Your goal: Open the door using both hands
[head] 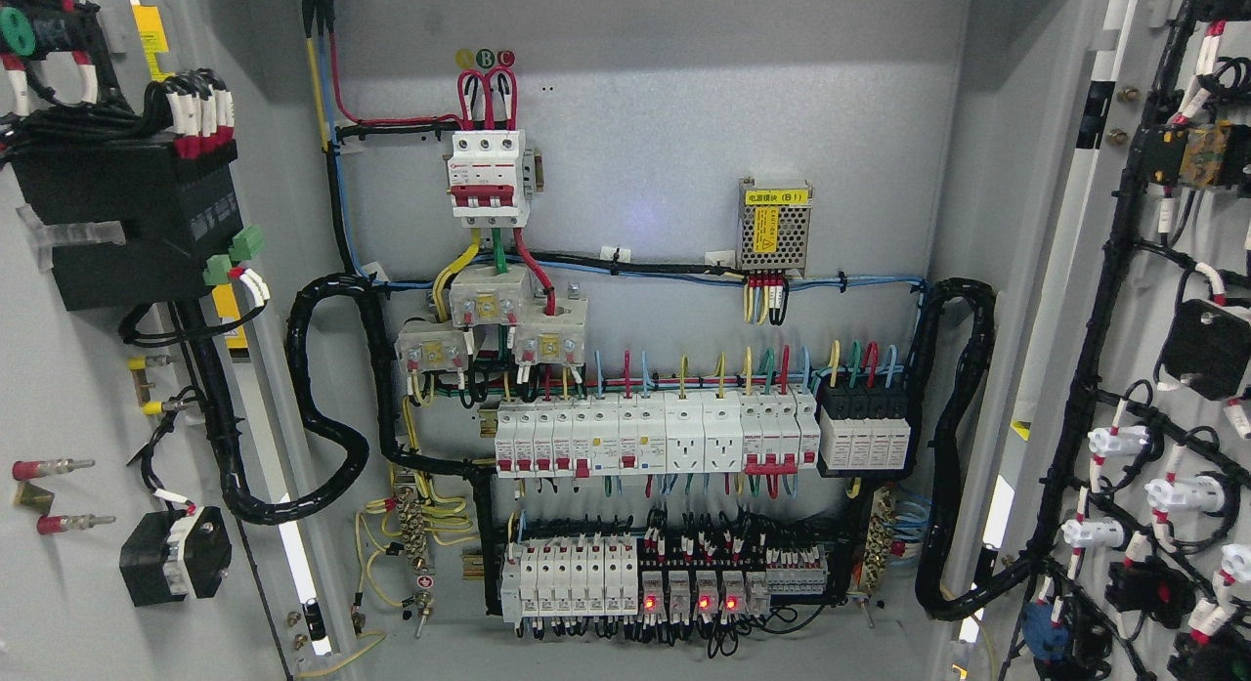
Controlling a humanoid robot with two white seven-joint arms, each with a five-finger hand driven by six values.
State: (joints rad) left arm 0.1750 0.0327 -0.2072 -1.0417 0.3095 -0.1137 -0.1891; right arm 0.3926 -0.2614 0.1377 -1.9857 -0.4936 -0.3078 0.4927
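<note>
Both cabinet doors stand swung wide. The left door [68, 388] fills the picture's left edge, its inner face carrying a black box [127, 222] and wiring. At the right edge the right door [1163, 300] shows its inner face with black cable looms and white lamp holders. Between them the grey back panel [665, 105] is fully exposed. Neither of my hands nor any arm shows in the head view.
On the back panel sit a red-and-white main breaker [487, 173], a small power supply [775, 226], a row of white breakers [645, 439] and relays with red lights [689, 601]. Thick black conduits [332, 407] loop from each door to the panel.
</note>
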